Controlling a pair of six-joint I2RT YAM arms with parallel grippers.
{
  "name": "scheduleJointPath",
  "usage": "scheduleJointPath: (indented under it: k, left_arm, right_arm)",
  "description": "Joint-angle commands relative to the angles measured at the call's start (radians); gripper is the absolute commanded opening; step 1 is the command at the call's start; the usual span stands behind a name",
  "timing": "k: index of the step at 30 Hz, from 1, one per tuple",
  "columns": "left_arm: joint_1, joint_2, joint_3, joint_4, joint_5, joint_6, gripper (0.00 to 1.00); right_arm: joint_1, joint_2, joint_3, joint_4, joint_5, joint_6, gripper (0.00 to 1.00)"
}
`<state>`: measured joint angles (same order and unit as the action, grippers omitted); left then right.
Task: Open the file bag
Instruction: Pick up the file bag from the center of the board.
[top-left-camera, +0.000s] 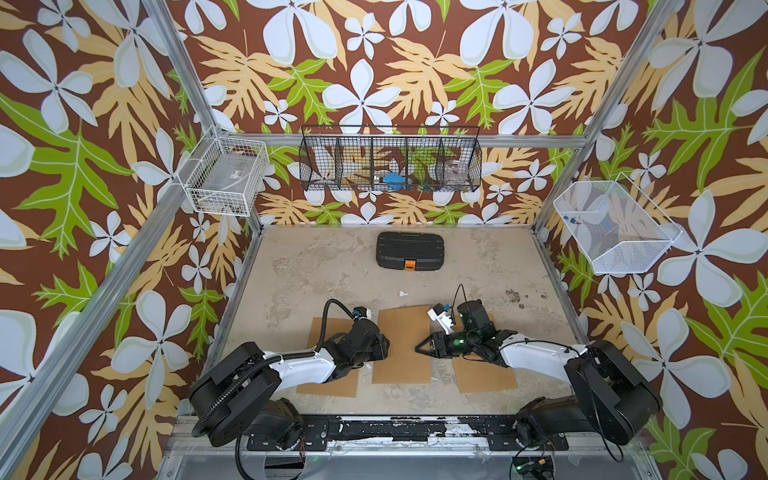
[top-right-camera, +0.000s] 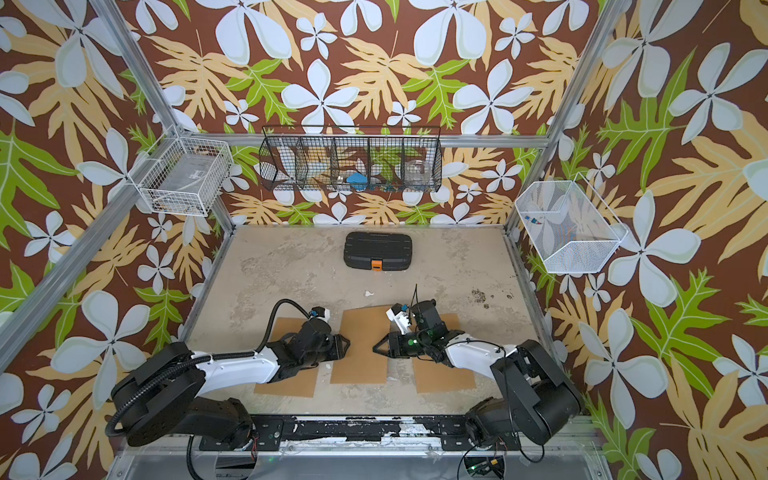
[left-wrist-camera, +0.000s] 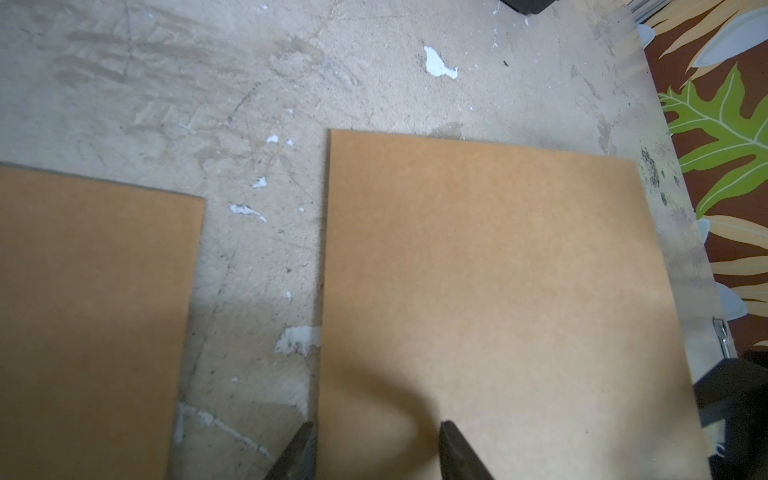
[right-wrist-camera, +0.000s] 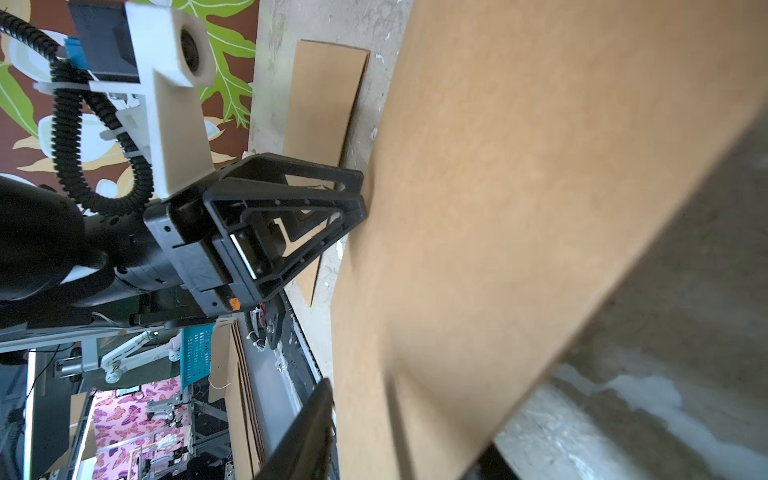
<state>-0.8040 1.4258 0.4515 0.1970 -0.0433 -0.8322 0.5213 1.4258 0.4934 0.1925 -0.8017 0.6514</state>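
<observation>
File bag (top-left-camera: 401, 345), the middle of three flat kraft-brown pieces, is lying near the front of the table (top-left-camera: 311, 270) in both top views, directly between your two grippers. Your left gripper (left-wrist-camera: 376, 432) is standing spread at the bag's left edge. In its wrist view one fingertip (left-wrist-camera: 301, 444) is hanging over bare table and the other over the brown face, with nothing pinched between them.

Your right gripper (right-wrist-camera: 409, 415) is reaching in from the opposite edge, rolled onto its side. Its wrist view is showing a dark finger on either side of the file bag's edge. Those fingers are not biting the paper.

An orange sticker (right-wrist-camera: 235, 304) on the left gripper's body is carrying print too small to read.

The left brown sheet (top-left-camera: 332, 388) and the right brown sheet (top-left-camera: 482, 376) are lying beside the bag, apart from it, each partly under an arm. Farther back, a black tool case (top-left-camera: 409, 249) with an orange latch (top-left-camera: 409, 264) is sitting closed.

On the walls you are seeing:
- a black wire basket (top-left-camera: 390, 158) hanging at the back
- a white wire basket (top-left-camera: 226, 174) hanging on the left
- a white mesh basket (top-left-camera: 615, 226) hanging on the right
</observation>
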Motion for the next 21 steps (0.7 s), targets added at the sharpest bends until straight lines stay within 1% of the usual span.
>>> scheduleJointPath:
  k: [1, 4, 6, 10, 12, 13, 15, 17, 21]
  left_arm:
    - [-0.001, -0.004, -0.004, -0.229, 0.028, -0.025, 0.57]
    - [-0.001, -0.030, 0.028, -0.254, 0.014, -0.025, 0.65]
    - [-0.001, -0.046, 0.058, -0.274, 0.001, -0.015, 0.69]
    - [0.001, -0.069, 0.139, -0.321, -0.031, 0.021, 0.74]
    - [0.009, -0.082, 0.173, -0.332, -0.032, 0.042, 0.76]
    - [0.021, -0.090, 0.184, -0.329, -0.012, 0.049, 0.76]
    - [0.077, -0.128, 0.188, -0.287, 0.081, 0.046, 0.75]
    - [0.119, -0.172, 0.189, -0.248, 0.124, 0.048, 0.75]
    - [0.180, -0.257, 0.193, -0.189, 0.198, 0.087, 0.76]
  right_arm:
    - [0.000, 0.004, 0.016, -0.040, 0.035, -0.036, 0.29]
    - [0.000, 0.001, 0.040, -0.091, 0.056, -0.075, 0.19]
    - [0.000, -0.005, 0.056, -0.110, 0.058, -0.096, 0.14]
    - [0.000, -0.020, 0.101, -0.170, 0.057, -0.146, 0.05]
    - [0.000, -0.030, 0.127, -0.211, 0.057, -0.171, 0.03]
    - [0.000, -0.036, 0.137, -0.227, 0.056, -0.181, 0.03]
    - [0.000, -0.054, 0.158, -0.265, 0.053, -0.199, 0.02]
    - [-0.001, -0.073, 0.175, -0.293, 0.047, -0.210, 0.01]
    - [-0.003, -0.114, 0.212, -0.348, 0.039, -0.228, 0.01]
